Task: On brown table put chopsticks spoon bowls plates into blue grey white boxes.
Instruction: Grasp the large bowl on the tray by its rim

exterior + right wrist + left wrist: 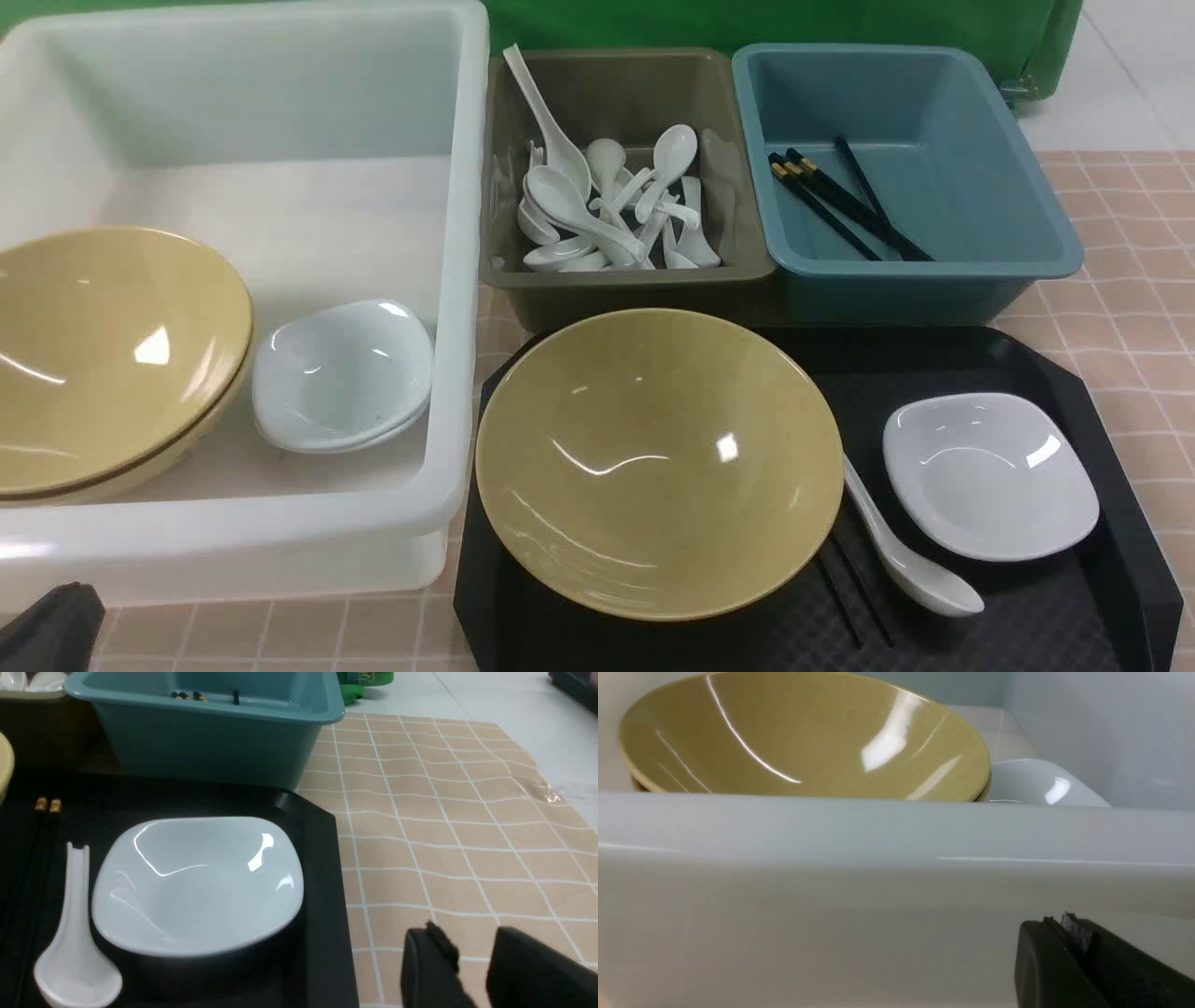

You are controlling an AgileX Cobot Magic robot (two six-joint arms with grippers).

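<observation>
Right pincer [467, 956]: empty, jaws partway apart, right of plate [196, 882] on black tray [322, 868]; should probably pinch its right rim. Left pincer [1057, 924]: closed, empty, beside white tub [831, 882].

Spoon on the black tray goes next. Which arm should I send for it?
Right, probably. The right gripper hovers just beside the tray, jaws apart, near the spoon. The left gripper sits shut at the white tub's near wall, farther off.
</observation>
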